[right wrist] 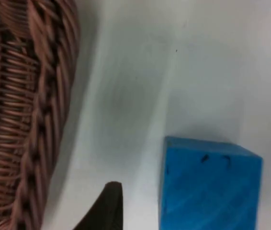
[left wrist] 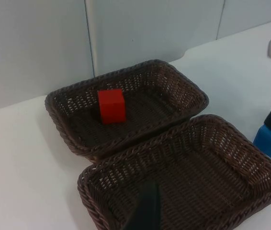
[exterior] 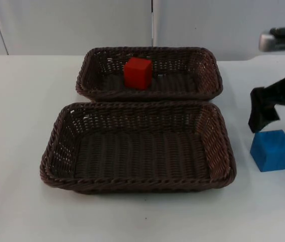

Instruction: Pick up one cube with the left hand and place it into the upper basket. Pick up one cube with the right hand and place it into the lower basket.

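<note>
Two dark brown woven baskets sit on the white table (exterior: 21, 151), long sides next to each other, rims touching or nearly so. The upper basket (exterior: 208, 75) lies nearer the grey partition wall (exterior: 72, 25); the lower basket (exterior: 57, 151) lies nearer the camera and looks the larger in the top view.

Red cube (exterior: 138, 73) — inside the upper basket, resting on its floor near the back wall, a little left of the basket's middle. The left wrist view shows the same red cube (left wrist: 111, 106) in that basket, standing flat. Nothing lies in the lower basket.

Blue cube (exterior: 272, 150) — on the bare table to the right of the lower basket, apart from its rim, one edge turned toward the camera.

Right gripper (exterior: 263, 121) hangs low over the table just behind the blue cube, its dark tip at or just above the cube's far top edge; contact cannot be told. The right wrist view has the blue cube (right wrist: 207, 187) close ahead, one black fingertip (right wrist: 107, 208) beside it and the lower basket's braided rim (right wrist: 39, 120) off to the side. The fingers are apart.

Left gripper: one black fingertip (left wrist: 145, 211) shows over the lower basket (left wrist: 212, 182) in the left wrist view; finger state cannot be told.
</note>
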